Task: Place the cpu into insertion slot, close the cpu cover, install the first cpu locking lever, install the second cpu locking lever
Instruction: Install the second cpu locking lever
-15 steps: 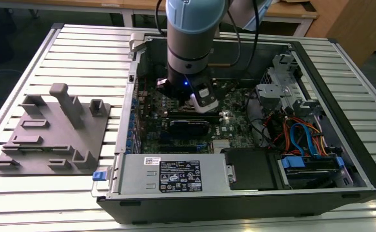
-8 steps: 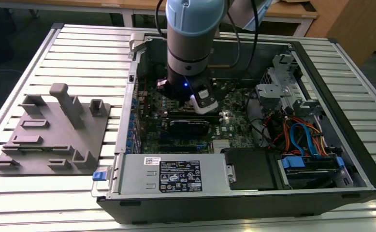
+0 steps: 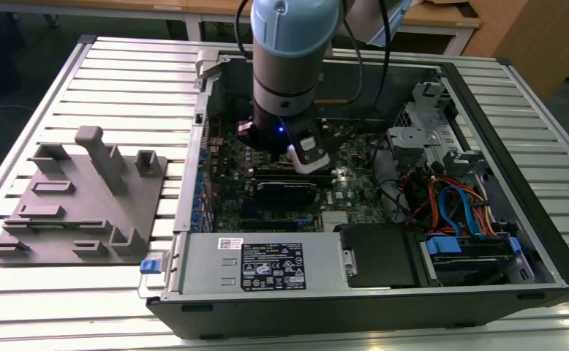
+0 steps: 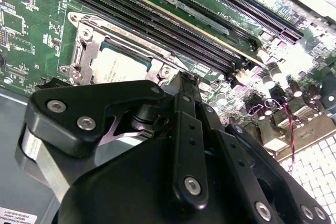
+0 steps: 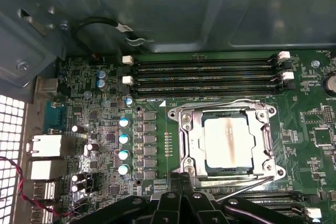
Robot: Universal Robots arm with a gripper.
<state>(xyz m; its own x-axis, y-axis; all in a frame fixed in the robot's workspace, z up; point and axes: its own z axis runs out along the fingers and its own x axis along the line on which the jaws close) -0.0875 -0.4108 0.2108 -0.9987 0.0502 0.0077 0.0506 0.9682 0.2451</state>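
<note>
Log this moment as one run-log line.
cpu: seated in insertion slot | cpu cover: down over it | gripper: at socket edge, holding nothing visible

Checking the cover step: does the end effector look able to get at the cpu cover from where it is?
Probably yes. In the first wrist view the cpu cover lies flat around the cpu, with nothing above it, and the end effector sits right at its edge.

Cpu (image 5: pixel 227 141) in insertion slot (image 5: pixel 191 141).
</note>
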